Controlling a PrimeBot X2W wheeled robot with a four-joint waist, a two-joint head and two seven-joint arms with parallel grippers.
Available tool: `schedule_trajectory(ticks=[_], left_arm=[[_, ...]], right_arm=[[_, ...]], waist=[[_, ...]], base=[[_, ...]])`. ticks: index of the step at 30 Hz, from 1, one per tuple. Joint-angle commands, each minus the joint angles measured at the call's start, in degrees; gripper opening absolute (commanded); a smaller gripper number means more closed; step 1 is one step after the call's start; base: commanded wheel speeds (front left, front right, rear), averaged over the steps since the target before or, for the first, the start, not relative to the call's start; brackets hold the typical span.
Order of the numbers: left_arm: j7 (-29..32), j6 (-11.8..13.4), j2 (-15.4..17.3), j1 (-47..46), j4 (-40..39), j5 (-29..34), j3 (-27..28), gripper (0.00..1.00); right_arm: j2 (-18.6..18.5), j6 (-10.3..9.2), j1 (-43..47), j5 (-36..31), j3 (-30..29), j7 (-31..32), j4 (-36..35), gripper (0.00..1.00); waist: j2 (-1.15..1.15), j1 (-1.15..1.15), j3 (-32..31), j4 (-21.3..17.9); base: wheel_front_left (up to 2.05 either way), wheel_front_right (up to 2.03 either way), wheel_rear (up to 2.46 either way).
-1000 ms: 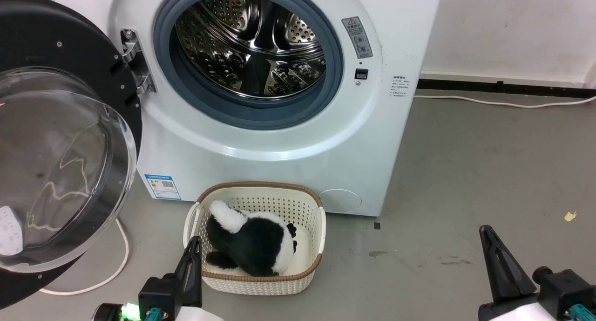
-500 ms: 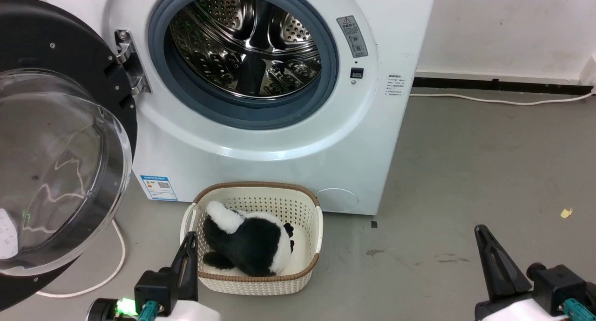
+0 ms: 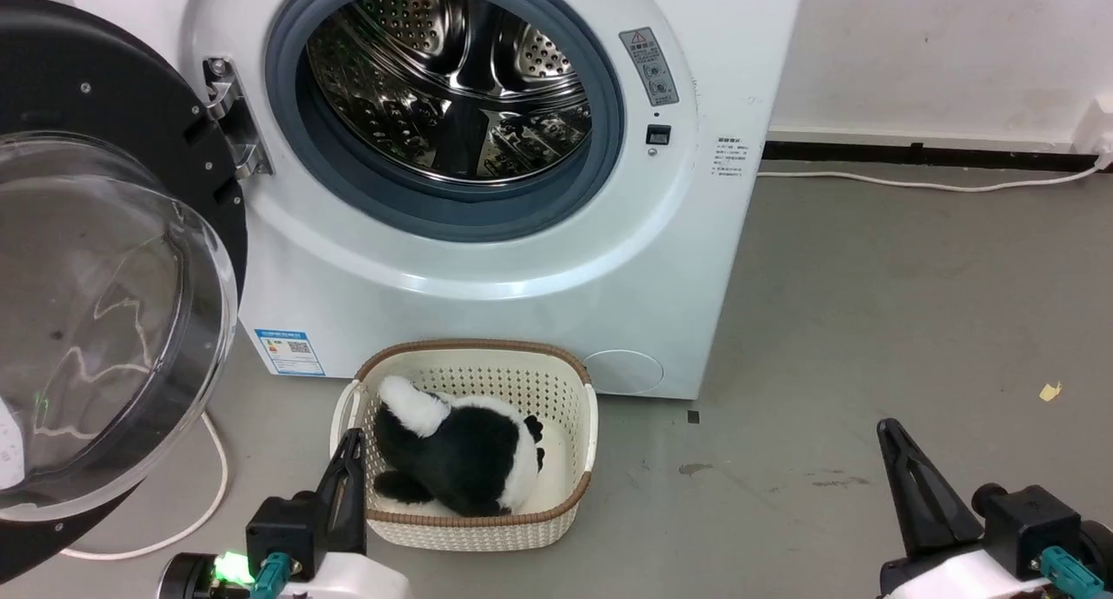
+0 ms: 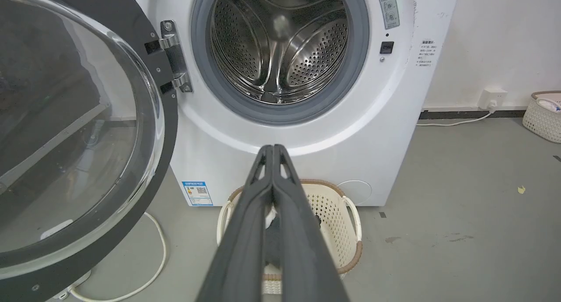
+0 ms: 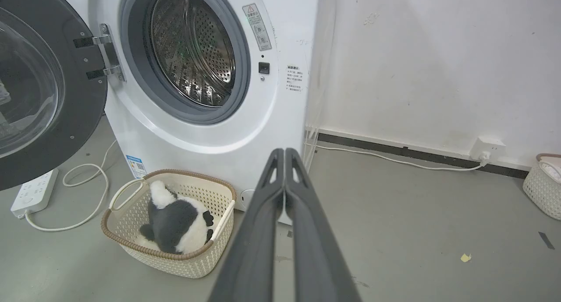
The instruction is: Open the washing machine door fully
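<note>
The washing machine door (image 3: 96,260), black-rimmed with a bulging clear glass bowl, stands swung wide open to the left on its metal hinge (image 3: 228,116). It also shows in the left wrist view (image 4: 74,131) and right wrist view (image 5: 39,87). The white washing machine (image 3: 487,260) shows its grey gasket and steel drum (image 3: 452,77). My left gripper (image 3: 350,438) is shut and empty, low at the near edge of the basket. My right gripper (image 3: 885,427) is shut and empty, over bare floor at the lower right. Both are well clear of the door.
A cream basket (image 3: 574,486) holding a black-and-white plush toy (image 3: 452,460) sits on the floor before the machine. A white cable (image 3: 209,495) loops under the door; a power strip (image 5: 33,194) lies beside it. Another basket (image 5: 543,183) stands far right by the wall.
The whole head view has shifted a little left and up, so the camera moved. The door and both shut grippers keep their places relative to the machine.
</note>
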Motion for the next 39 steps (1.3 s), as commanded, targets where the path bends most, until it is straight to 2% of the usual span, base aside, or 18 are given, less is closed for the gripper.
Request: schedule_trajectory(ticks=[1, 39], left_arm=[[0.4, -0.4, -0.1, -0.8, -0.3, 0.5, 0.3, 0.00], [4.9, -2.9, -1.7, -1.9, -1.6, 2.1, 3.9, 0.00]], right_arm=[[0.1, -0.03, -1.2, -0.3, 0.3, 0.3, 0.3, 0.00], [0.2, -0.05, -3.4, -1.0, 1.9, 4.8, 1.5, 0.00]], waist=[[0.00, 0.00, 0.0, -0.1], [0.00, 0.00, 0.4, -1.8]], base=[[0.00, 0.00, 0.00], [0.00, 0.00, 0.00]])
